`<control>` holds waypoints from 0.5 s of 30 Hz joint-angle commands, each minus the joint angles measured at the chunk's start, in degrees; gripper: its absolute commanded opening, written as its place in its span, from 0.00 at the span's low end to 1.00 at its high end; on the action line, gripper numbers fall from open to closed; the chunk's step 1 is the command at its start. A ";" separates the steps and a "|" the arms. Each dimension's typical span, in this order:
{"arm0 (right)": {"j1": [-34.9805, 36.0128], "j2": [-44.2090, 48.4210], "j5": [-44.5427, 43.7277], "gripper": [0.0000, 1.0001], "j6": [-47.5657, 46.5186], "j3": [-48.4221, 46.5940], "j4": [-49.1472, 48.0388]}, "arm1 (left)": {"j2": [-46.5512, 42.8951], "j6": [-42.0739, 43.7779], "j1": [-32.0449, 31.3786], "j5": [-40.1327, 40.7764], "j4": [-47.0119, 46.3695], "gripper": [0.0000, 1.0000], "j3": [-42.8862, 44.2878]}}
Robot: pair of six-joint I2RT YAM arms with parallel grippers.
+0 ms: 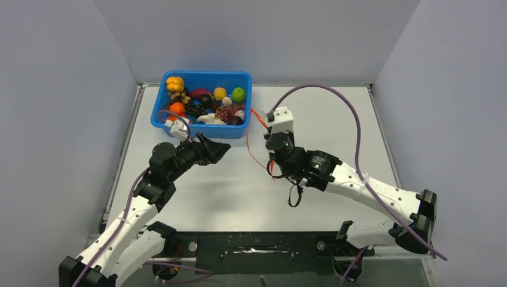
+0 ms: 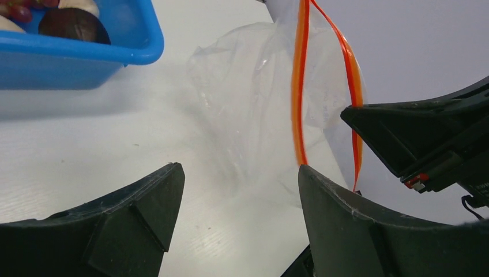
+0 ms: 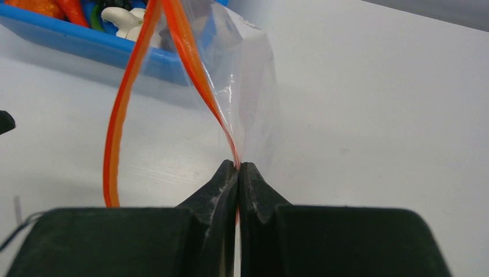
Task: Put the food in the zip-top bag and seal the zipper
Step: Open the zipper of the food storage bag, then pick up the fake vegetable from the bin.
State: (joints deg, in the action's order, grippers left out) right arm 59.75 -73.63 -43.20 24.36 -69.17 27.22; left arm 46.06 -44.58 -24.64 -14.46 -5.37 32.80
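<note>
The food (image 1: 206, 103) lies in the blue bin (image 1: 203, 76): a yellow pepper (image 1: 174, 84), a green ball (image 1: 238, 94), orange and dark pieces. The clear zip-top bag (image 2: 254, 98) hangs between the arms, right of the bin, empty as far as it shows. Its red-orange zipper (image 2: 297, 86) is spread into two strips, so the mouth is open. My right gripper (image 3: 237, 166) is shut on one zipper strip (image 3: 193, 63) and holds the bag (image 3: 251, 86) up. My left gripper (image 2: 239, 173) is open and empty, just left of the bag and well above the table; it also shows in the top view (image 1: 222, 148).
The blue bin's near corner (image 2: 138, 55) stands up-left of my left gripper. My right gripper's black body (image 2: 427, 133) is close on the right in the left wrist view. Grey walls enclose the white table (image 1: 335, 119). Purple cable (image 1: 357, 137) loops over the right arm.
</note>
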 commanded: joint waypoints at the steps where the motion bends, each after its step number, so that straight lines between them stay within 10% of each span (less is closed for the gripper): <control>1: -2.61 5.57 -3.36 0.00 -0.28 0.45 2.26 | -0.14 7.20 0.28 3.23 -0.41 0.73 6.18; 10: -3.32 8.99 -5.69 0.00 0.66 -0.56 10.01 | 7.35 20.12 3.72 12.96 13.53 0.79 15.37; 15: -4.32 9.89 5.60 0.00 -1.55 7.80 -2.45 | 13.61 24.09 9.55 16.75 17.01 0.77 19.92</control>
State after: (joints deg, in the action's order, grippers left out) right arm 56.29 -64.71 -45.08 24.05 -66.26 34.02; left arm 56.25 -26.13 -19.25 -2.20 7.92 48.05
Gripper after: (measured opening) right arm 0.031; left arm 0.784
